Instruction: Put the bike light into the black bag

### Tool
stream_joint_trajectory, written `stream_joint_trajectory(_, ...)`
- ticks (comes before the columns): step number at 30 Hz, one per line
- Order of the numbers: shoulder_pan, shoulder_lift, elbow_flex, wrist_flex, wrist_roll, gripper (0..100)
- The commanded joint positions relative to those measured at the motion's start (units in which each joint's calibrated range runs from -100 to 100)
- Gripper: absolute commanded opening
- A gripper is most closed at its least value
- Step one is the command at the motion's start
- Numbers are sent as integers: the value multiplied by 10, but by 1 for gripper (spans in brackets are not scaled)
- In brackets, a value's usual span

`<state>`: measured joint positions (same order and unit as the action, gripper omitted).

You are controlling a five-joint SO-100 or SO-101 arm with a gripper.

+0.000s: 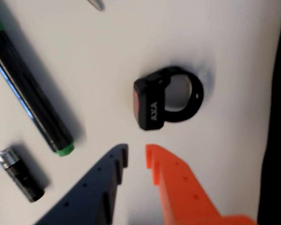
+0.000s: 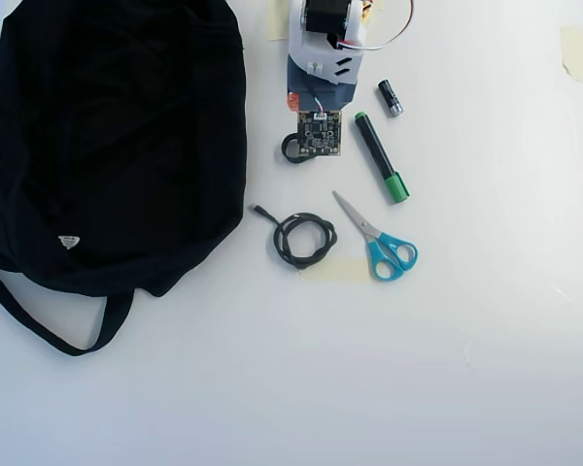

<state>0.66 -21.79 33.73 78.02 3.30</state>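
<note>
The bike light [image 1: 166,98] lies on the white worktop [image 1: 107,56], free of any grip — a blocky black body with a red face and white lettering, joined to a round strap loop. In the wrist view the gripper [image 1: 136,157] sits just below it, the jaws apart with a narrow gap between a dark blue finger on the left and an orange finger on the right; neither tip touches the light.

From overhead, the light [image 2: 291,149] shows only as a dark loop peeking out at the left edge of the arm's small circuit board [image 2: 319,132], close to the right side of the black bag [image 2: 117,136]. The bag fills the upper left of the worktop, its strap [image 2: 39,325] curling out below it and a small white label [image 2: 69,241] near its lower edge.

A black marker with a green cap [image 2: 381,157] lies to the right of the arm, with a small black cylindrical battery [image 2: 390,98] above it. Below the arm lie a coiled black cable [image 2: 304,239] and blue-handled scissors [image 2: 379,240], just beside each other but apart.
</note>
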Motion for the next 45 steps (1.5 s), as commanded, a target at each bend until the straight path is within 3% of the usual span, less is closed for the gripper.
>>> stream_joint_trajectory(1,2,-3,-2,-33,8,6)
stream_joint_trajectory(15,1,-1,63,-91,8,6)
stream_joint_trajectory(26,2,-1,63,-94,8,21)
stream_joint_trajectory(45,2,-2,56,-94,8,24)
